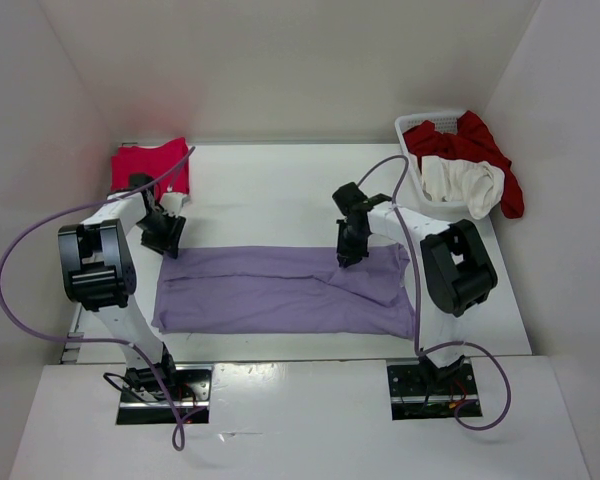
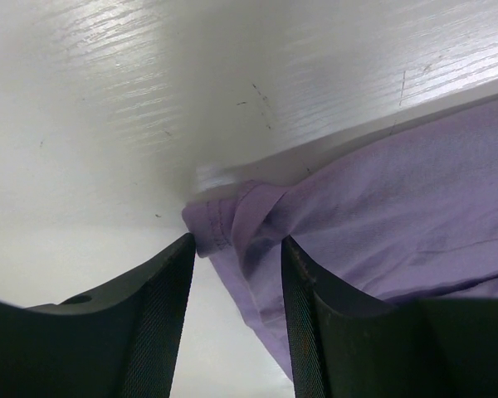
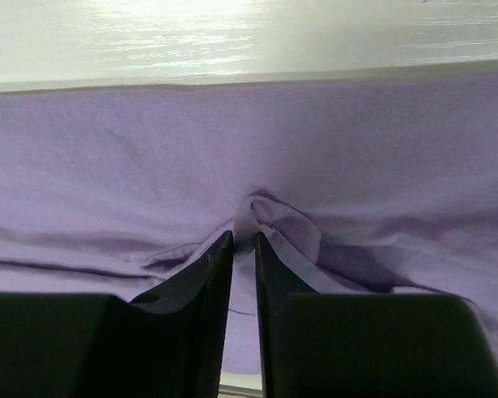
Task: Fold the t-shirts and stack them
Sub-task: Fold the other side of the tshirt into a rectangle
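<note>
Between the two grippers, a lavender purple cloth t-shirt (image 1: 280,290) lies flat on the white wooden table (image 1: 270,190) as a long band. I take this to be one fold done, with only the left arm at its far edge and the right arm at a loose ridge inside the band.

The left gripper (image 2: 236,240) sits at the band's far left corner. Its black jaws stand partly spread, and the hemmed corner lies in the gap at their tips, not yet squeezed. The right gripper (image 3: 243,236) is in from the far edge, towards the right end. Its jaws are pressed almost together, and a small ridge of the purple cloth puckers up into the narrow slit between them, so it appears to be pinching the shirt.

Just beyond the left gripper, a magenta-pink cloth shirt (image 1: 150,160) rests folded in the far left corner, probably the start of the stack. Beyond and to the right of the right gripper stands a white plastic lattice basket (image 1: 430,118), with a dark red cloth shirt (image 1: 480,140) and a cream white cloth shirt (image 1: 460,180) spilling over its rim, unfolded.
</note>
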`<state>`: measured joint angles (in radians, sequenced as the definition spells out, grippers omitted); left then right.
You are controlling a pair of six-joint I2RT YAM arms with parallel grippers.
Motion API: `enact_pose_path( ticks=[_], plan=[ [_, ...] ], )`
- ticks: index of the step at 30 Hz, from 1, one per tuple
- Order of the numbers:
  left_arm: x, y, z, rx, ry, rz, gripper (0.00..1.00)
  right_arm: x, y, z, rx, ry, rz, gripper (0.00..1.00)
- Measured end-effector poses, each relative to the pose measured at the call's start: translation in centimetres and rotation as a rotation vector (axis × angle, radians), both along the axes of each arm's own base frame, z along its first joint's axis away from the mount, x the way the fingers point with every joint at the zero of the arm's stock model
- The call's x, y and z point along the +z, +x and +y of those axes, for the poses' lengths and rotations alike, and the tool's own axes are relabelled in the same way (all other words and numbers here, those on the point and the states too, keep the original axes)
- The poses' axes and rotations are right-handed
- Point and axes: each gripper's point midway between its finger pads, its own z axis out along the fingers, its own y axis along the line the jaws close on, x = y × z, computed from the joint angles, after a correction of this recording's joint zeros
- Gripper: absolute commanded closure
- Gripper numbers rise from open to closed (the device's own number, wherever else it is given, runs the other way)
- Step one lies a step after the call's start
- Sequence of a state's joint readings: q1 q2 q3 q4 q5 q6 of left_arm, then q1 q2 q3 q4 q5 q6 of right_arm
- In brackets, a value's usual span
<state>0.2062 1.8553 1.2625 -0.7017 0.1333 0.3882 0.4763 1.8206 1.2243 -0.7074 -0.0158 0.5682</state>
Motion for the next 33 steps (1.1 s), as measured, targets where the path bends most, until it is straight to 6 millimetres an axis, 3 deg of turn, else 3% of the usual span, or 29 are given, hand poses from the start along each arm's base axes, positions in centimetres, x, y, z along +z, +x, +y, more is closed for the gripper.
enact_pose_path(
  ticks=[5, 13, 16, 18, 22, 25, 29, 33],
  plan=[
    [0.3, 0.0, 0.2, 0.001, 0.011, -0.006, 0.47, 0.0, 0.0, 0.7, 0.013, 0.020, -0.003, 1.00],
    [0.4, 0.1, 0.3, 0.002, 0.016, -0.009, 0.47, 0.0, -0.3, 1.2, 0.019, 0.027, 0.000, 1.00],
    [0.8, 0.1, 0.4, 0.004, 0.025, -0.019, 0.47, 0.3, -1.6, 2.2, 0.032, 0.035, 0.004, 1.00],
    [1.0, 0.2, 0.5, 0.004, 0.032, -0.027, 0.47, 0.5, -3.3, 3.2, 0.051, 0.048, 0.015, 0.97],
    [1.2, 0.2, 0.6, 0.005, 0.037, -0.034, 0.47, 0.8, -7.7, 4.7, 0.087, 0.080, 0.063, 0.77],
    [1.2, 0.3, 0.7, 0.003, 0.041, -0.035, 0.47, 0.7, -10.5, 5.1, 0.096, 0.099, 0.114, 0.73],
    [1.3, 0.4, 0.8, 0.003, 0.046, -0.038, 0.47, 1.6, -12.2, 5.5, 0.092, 0.136, 0.135, 0.69],
    [1.3, 0.4, 0.9, 0.001, 0.052, -0.039, 0.46, 4.9, -11.7, 5.5, 0.087, 0.180, 0.050, 0.63]
  ],
)
